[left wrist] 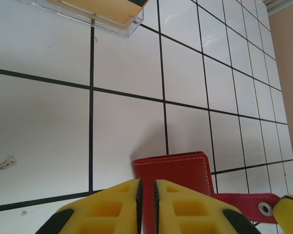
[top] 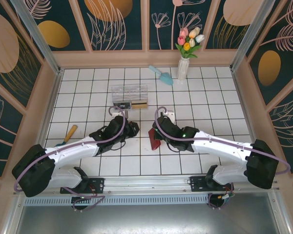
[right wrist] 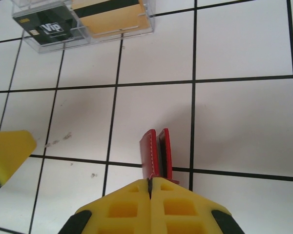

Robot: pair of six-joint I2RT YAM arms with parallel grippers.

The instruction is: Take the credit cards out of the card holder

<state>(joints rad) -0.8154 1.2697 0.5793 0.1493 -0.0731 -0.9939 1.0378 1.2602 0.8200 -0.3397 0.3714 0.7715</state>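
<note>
Left arm (top: 73,148) and right arm (top: 219,146) lie low, stretched forward, wrists angled inward. Clear box (top: 129,90) sits ahead of both. Right gripper (right wrist: 150,183) is clamped on the red card holder (right wrist: 156,151), which stands on edge. Left gripper (left wrist: 146,187) is closed to a slit, with the holder just ahead-right. Credit cards (right wrist: 112,17), one dark and one gold, lie in the box.

two credit cards (right wrist: 110,17), one card holder (right wrist: 154,153), one clear box (top: 129,92), one vase (top: 183,68), one scoop (top: 161,74).
</note>
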